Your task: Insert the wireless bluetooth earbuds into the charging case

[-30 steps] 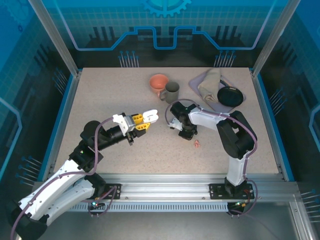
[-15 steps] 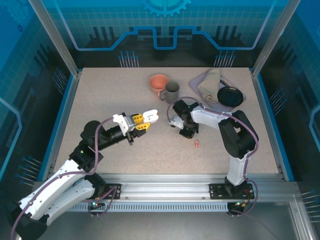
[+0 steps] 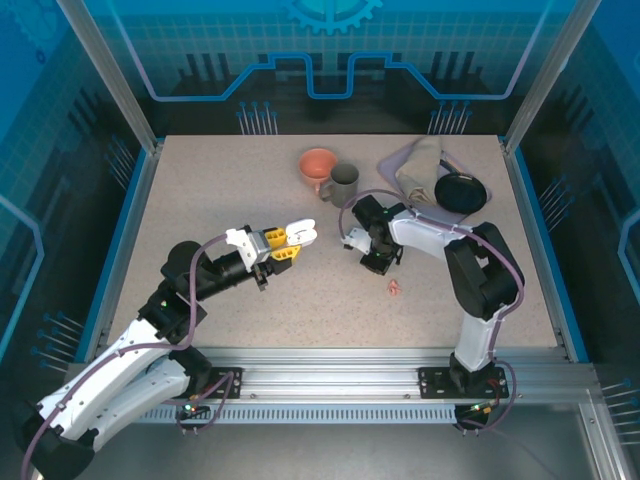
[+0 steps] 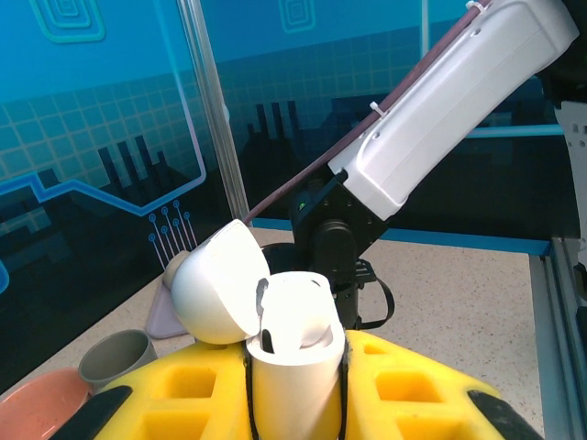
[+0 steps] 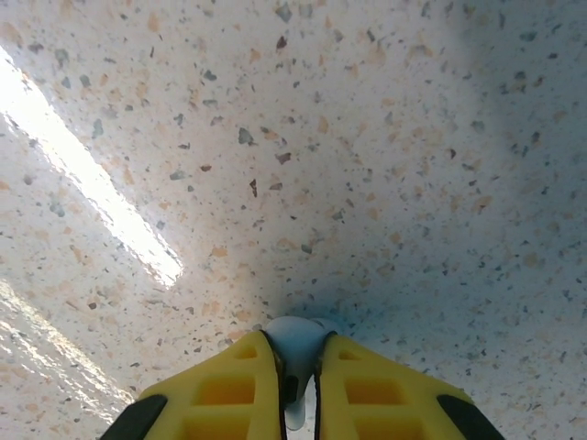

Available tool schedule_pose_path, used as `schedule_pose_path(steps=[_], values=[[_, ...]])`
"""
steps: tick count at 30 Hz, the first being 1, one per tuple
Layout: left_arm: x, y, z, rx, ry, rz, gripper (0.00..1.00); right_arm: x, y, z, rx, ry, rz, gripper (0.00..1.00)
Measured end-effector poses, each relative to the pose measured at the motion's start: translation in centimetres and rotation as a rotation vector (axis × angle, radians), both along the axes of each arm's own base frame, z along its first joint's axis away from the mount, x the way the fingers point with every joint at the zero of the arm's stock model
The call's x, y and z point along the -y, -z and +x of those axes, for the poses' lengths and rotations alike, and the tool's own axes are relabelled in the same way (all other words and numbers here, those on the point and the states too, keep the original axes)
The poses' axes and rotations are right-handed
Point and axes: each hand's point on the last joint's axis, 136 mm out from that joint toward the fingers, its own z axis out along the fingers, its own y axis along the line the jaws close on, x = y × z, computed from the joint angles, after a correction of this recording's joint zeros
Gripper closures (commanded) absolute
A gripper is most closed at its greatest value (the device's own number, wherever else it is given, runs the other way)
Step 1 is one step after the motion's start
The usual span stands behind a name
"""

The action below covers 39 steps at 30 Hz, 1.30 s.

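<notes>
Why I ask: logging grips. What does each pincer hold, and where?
Left pincer: open charging case, by its lower body. Right pincer: white earbud, its rounded end protruding.

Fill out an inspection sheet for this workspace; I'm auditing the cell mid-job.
Surface: speckled table, no damage seen.
Job's things: charging case, lid open, held above the table; white earbud pinched low over the surface; pink earbud lying loose by the right arm.
Clutter: salmon cup and grey mug at the far side; cloth and black pan on a lilac tray.
Grippers: left gripper shut on the charging case; right gripper shut on the white earbud.
Cables: cables run along both arms, one looping free by the right wrist.
Surroundings: blue panelled walls, aluminium frame.
</notes>
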Motion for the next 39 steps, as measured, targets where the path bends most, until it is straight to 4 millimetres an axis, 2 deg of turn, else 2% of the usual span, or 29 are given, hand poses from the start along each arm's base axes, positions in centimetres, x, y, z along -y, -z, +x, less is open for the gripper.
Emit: schedule_pose_path(steps=[7,21,30,39], values=[[0.0,0.0,0.0,-0.001,0.000,0.000,1.00,0.6,-1.7,0.4,0.041,0.067,0.095,0.89],[0.1,0.2,0.2,-0.007,0.000,0.004,1.00,0.2,-1.7,0.4,0.035,0.084,0.124,0.88],[0.1,0.2,0.2,-0.007,0.000,0.005,1.00,1.0,-0.2,-0.4,-0.009,0.093,0.076,0.76],[0.2,0.4,0.3,-0.012,0.000,0.007,1.00,1.5,-1.1,-0.4,-0.017,0.109,0.043,0.58]])
